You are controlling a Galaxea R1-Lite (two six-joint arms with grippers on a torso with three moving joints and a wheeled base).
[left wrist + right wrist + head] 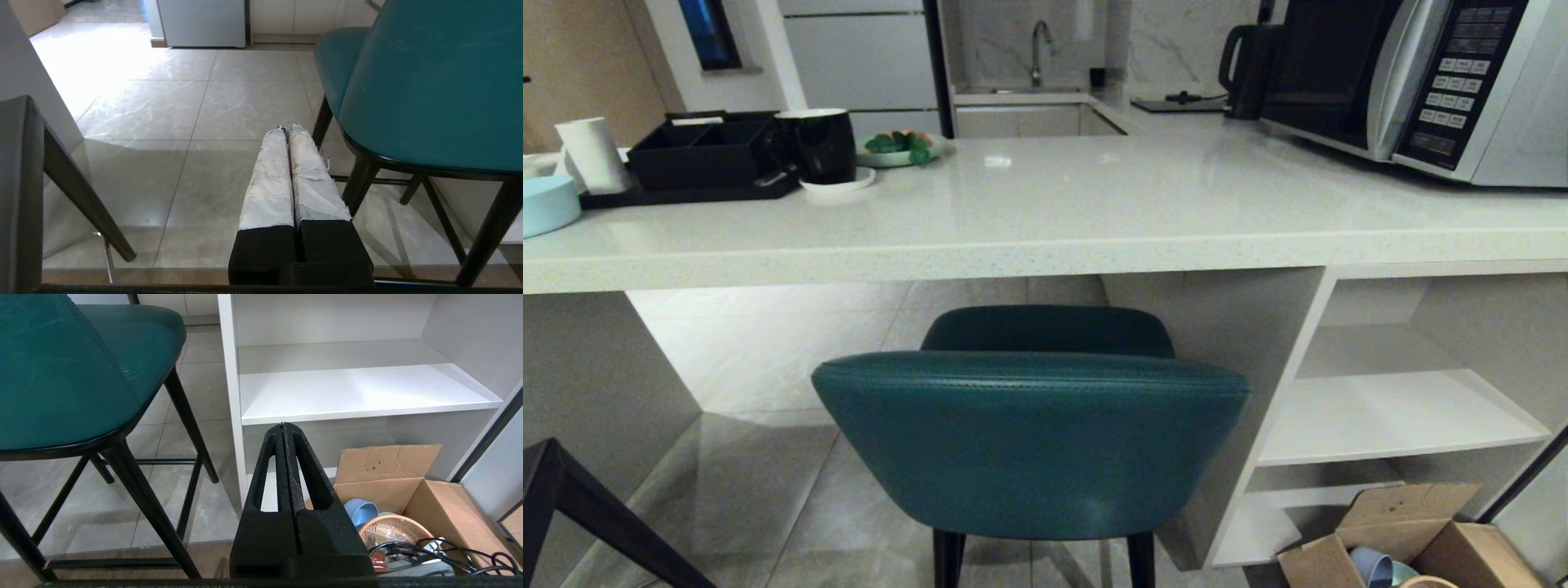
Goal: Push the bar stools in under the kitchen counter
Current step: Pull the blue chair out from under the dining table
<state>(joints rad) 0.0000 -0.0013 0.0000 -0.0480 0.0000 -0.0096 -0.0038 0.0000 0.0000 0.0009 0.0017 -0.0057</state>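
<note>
The rounded teal bar stool (1029,441) stands right in front of me, its back toward me and its seat front reaching under the edge of the kitchen counter (1045,220). Only a dark corner of the grey bar stool (572,506) shows, at the lower left. Neither arm appears in the head view. My left gripper (286,129), its fingers wrapped in white tape, is shut and empty, low over the floor between the dark stool (20,183) and the teal stool (429,90). My right gripper (282,425) is shut and empty, beside the teal stool (61,375).
White open shelving (359,388) stands under the counter to the right of the teal stool. A cardboard box (408,477) with bowls and cables sits on the floor there. On the countertop are a microwave (1421,73), a kettle (1250,65), a black tray (694,155) and a mug (817,143).
</note>
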